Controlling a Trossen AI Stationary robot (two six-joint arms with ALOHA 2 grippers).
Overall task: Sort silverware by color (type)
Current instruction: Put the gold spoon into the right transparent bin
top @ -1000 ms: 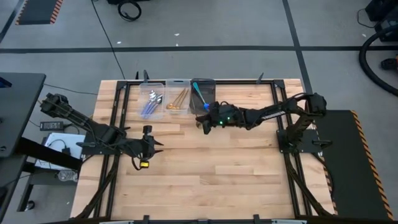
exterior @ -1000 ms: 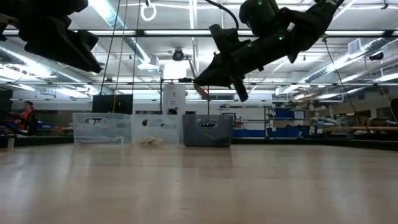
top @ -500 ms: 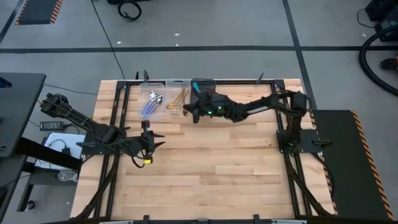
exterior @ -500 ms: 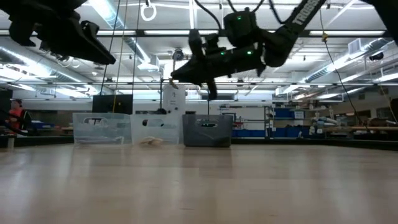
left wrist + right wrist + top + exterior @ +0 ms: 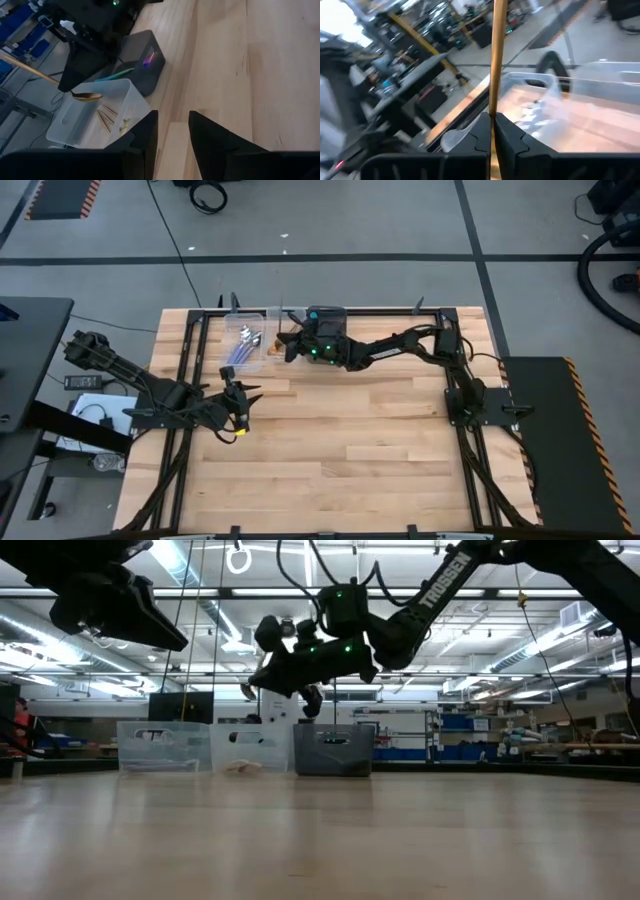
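The right gripper pinched a slim gold spoon by its handle, bowl hanging ahead above the middle clear bin; light, stiff and slick, it looked best held mid-handle, while the left gripper waited nearby, fingers parted.

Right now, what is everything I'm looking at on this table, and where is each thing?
Table: one, light wood, under both arms.
Clear bins: two, at the far edge; the left clear bin holds silver spoons with lilac handles, the middle clear bin holds gold spoons.
Grey bin: one, right of the clear ones, with a teal-handled spoon.
Gold spoon: one, held in the air over the middle clear bin.
Right tool: shut on the gold spoon, above the bins.
Left tool: fingers apart, holding nothing, over the table's left side.
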